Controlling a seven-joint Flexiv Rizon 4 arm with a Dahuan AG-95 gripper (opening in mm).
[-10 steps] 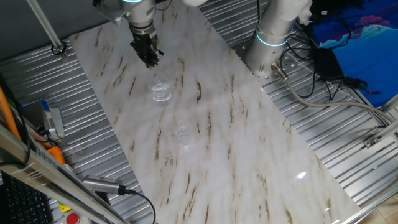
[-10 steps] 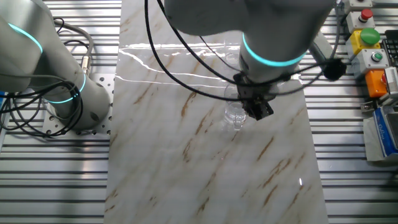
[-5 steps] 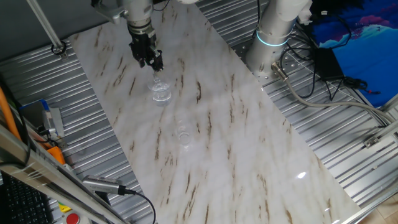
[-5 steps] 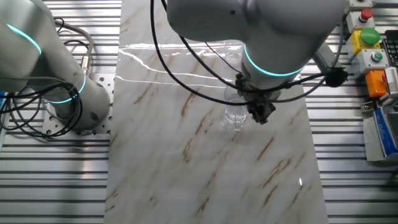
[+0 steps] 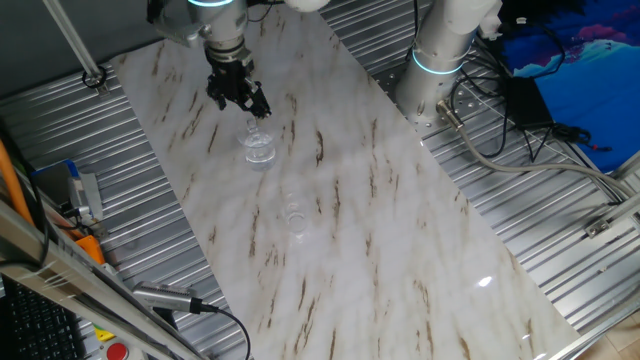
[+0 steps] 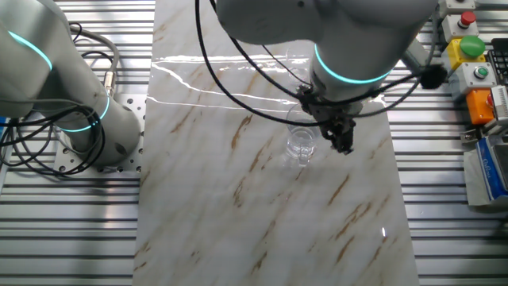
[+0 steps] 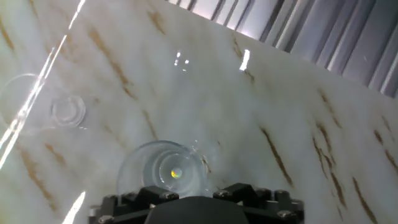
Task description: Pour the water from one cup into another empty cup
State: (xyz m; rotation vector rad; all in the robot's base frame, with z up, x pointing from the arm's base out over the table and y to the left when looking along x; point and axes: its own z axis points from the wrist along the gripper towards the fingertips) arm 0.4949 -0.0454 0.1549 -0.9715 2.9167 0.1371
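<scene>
The larger clear tumbler [image 5: 258,150] stands upright on the marble tabletop [image 5: 350,200], with faint glints of water at its bottom. It also shows in the other fixed view, tumbler [image 6: 300,144], and low in the hand view, tumbler [image 7: 165,171]. The smaller empty cup [image 5: 295,215] stands apart from it, toward the table's middle; in the hand view the cup [image 7: 67,111] lies to the left. My gripper [image 5: 243,97] hovers close beside the tumbler, open, fingers spread and holding nothing. It appears beside the glass as gripper [image 6: 343,141] and along the bottom edge as gripper [image 7: 196,198].
A second robot's base [image 5: 440,60] stands at the table's far edge with cables beside it. Ribbed metal [image 5: 560,220] surrounds the marble slab. A button box [image 6: 468,56] sits off the slab on one side.
My gripper has turned at the wrist and shifted a little alongside the tumbler. Both cups have stayed where they were.
</scene>
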